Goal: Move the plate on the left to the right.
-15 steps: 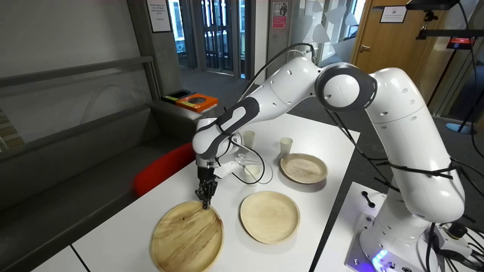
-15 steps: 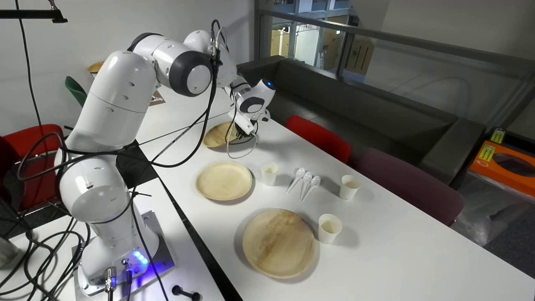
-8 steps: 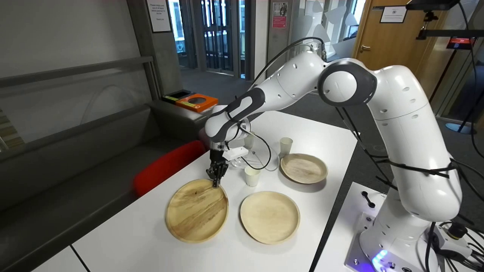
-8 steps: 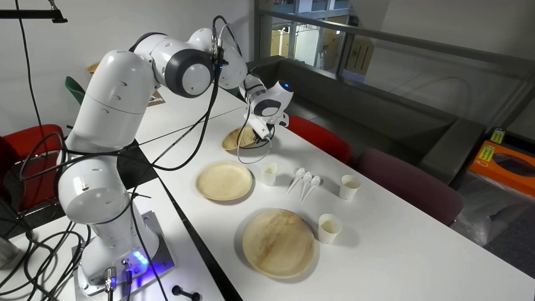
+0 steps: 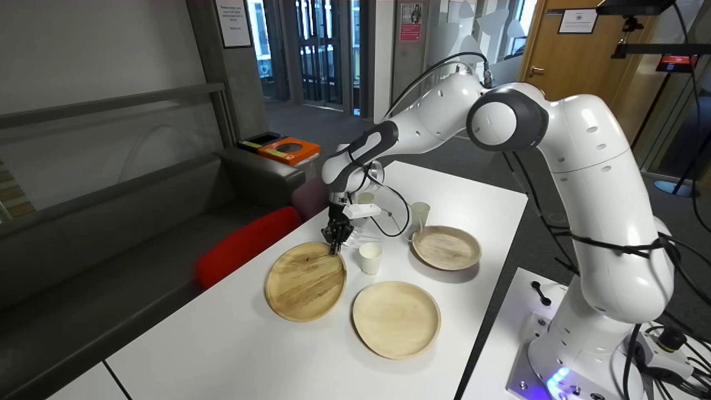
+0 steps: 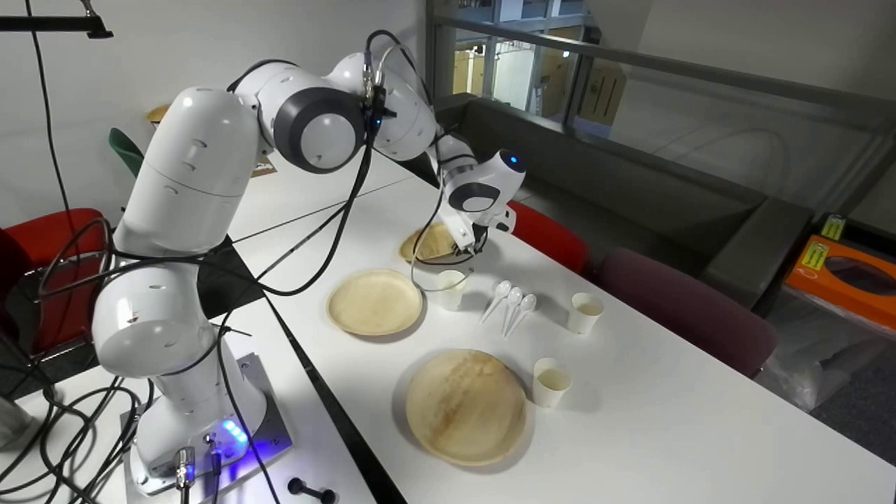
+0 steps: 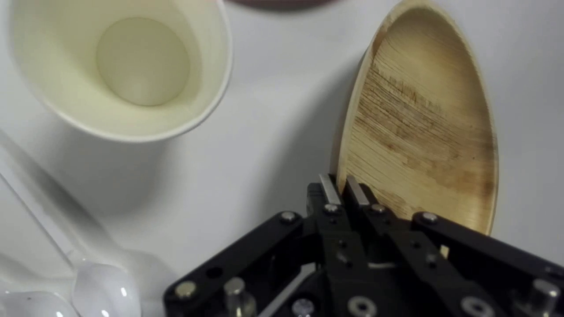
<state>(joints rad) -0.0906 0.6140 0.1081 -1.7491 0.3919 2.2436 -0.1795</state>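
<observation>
A streaky plate (image 5: 305,282) held by its rim, a cup (image 5: 370,258) close by

From where I stand, it all turns on the gap between the plate and that cup. The end effector (image 7: 343,188) is clamped on the plate's rim, that edge pinched between its two tips in the wrist view. The plate spreads to the right of the tips there and leans, so that a round thing shows as a narrow oval, its long way running up and down. The cup stands on the opposite side, left, with bare counter (image 7: 246,110) between, and the spoons (image 6: 514,297) lie lower on that same side. The plate seems to hang above the counter; whether its lowest edge touches, I cannot tell.

I take "right" to mean past those things, so this looks like the middle of the carry. The next stretch calls for height enough to clear the cup's lip, and a hold on the rim alone could let the plate droop or swing.

Compared with half a second ago, plate and end effector have moved together along the counter, nearer the cup and spoons. The cup, the spoons, the pale plate (image 5: 396,319) and the third plate (image 6: 467,407) sit where they were.
</observation>
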